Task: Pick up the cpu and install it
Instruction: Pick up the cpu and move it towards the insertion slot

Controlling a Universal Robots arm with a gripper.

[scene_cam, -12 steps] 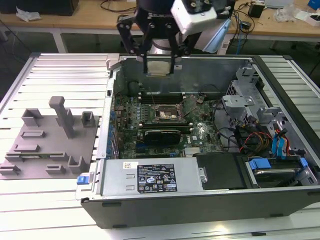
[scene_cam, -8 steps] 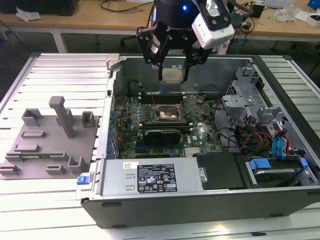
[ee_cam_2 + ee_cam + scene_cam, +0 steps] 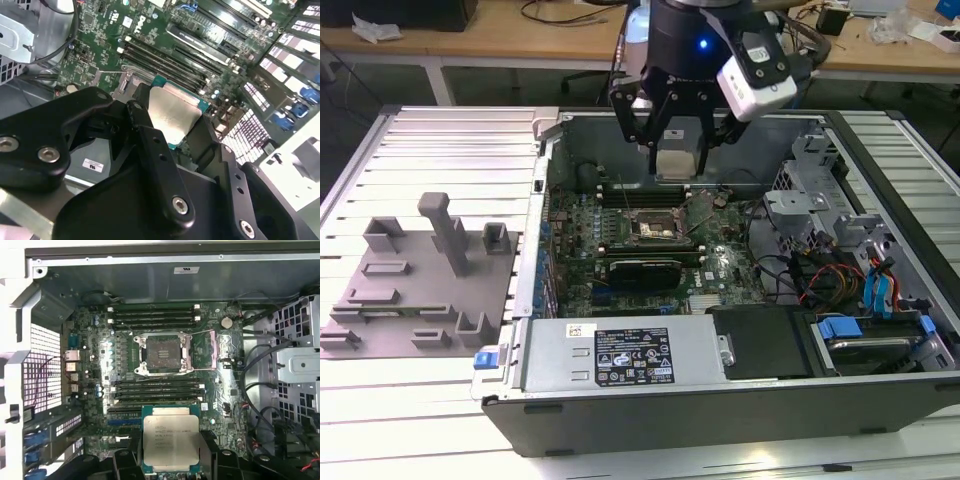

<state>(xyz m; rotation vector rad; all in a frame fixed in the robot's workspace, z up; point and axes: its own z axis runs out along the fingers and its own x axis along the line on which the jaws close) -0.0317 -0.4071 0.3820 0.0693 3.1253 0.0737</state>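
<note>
While it hangs above the motherboard (image 3: 95, 365) inside the open computer case (image 3: 740, 410), the cpu (image 3: 171, 442) is clamped edge to edge by the jaws of the gripper (image 3: 678, 150), apart from the bare socket (image 3: 162, 354).

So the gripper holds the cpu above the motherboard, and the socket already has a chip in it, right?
Not quite. The gripper does hold the cpu above the motherboard, but the socket is empty, as the first wrist view shows.
</note>
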